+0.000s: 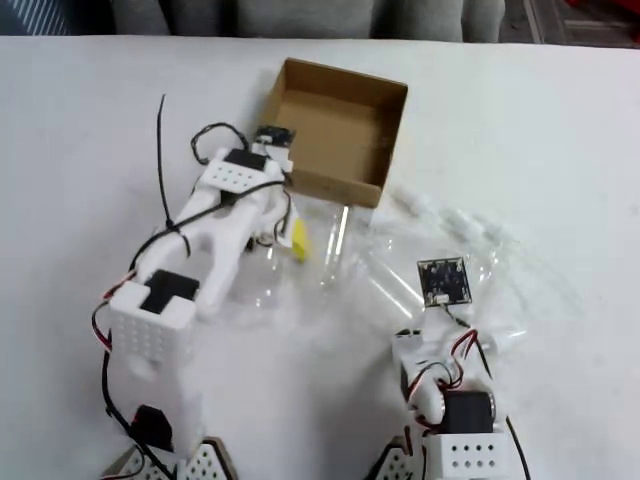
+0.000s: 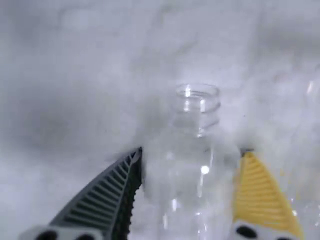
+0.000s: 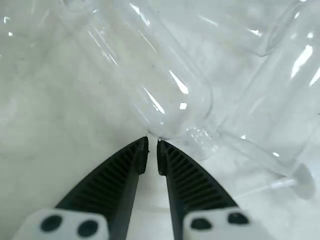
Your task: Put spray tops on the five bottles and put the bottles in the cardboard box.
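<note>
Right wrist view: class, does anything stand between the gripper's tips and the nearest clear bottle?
Nothing visible does. The right gripper, fingers together, has its tips right at the rounded end of a lying clear bottle. Only bare table lies beside them; the other bottles lie aside, not between.

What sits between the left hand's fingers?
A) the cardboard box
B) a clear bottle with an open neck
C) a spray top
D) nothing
B: the left wrist view shows a clear bottle, its threaded neck uncapped, between the grey and yellow fingers of the left hand.
</note>
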You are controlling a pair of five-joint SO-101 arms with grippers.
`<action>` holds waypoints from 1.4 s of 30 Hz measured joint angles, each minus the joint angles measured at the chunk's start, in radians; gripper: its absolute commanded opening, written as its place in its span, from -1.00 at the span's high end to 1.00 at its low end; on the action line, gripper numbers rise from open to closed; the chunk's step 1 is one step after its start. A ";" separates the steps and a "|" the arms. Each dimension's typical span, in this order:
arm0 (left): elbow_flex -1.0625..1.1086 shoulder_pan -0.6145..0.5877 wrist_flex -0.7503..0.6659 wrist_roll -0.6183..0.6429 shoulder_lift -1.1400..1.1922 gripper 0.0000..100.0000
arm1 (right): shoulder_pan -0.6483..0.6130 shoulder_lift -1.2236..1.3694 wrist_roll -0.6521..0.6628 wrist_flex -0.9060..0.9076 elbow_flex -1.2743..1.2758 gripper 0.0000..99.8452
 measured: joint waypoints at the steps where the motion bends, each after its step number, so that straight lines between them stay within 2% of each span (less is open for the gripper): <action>1: 0.000 0.002 -0.012 -0.002 0.000 0.88 | 0.000 0.000 0.000 0.000 0.000 0.97; 2: 0.000 0.006 -0.023 -0.005 0.000 0.96 | 0.000 0.000 0.000 0.000 0.000 0.97; 9: -0.002 0.015 -0.034 -0.089 -0.002 0.96 | 0.000 0.000 0.000 0.000 0.000 0.97; 18: 0.002 0.014 0.075 -0.034 -0.018 0.96 | 0.000 0.000 0.000 0.000 0.000 0.97; 22: 0.086 0.014 0.078 -0.031 -0.112 0.96 | 0.000 0.000 0.000 0.000 0.000 0.97; 31: 0.397 0.014 -0.135 -0.032 -0.367 0.95 | 0.000 0.000 0.000 0.000 0.000 0.97; 33: 0.417 0.014 -0.161 -0.029 -0.368 0.86 | 0.000 0.000 0.000 0.000 0.000 0.97; 39: 0.420 0.014 -0.175 -0.025 -0.368 0.41 | 0.000 0.000 0.000 0.000 0.000 0.97; 42: 0.420 0.014 -0.175 -0.025 -0.368 0.34 | 0.000 0.000 0.000 0.000 0.000 0.97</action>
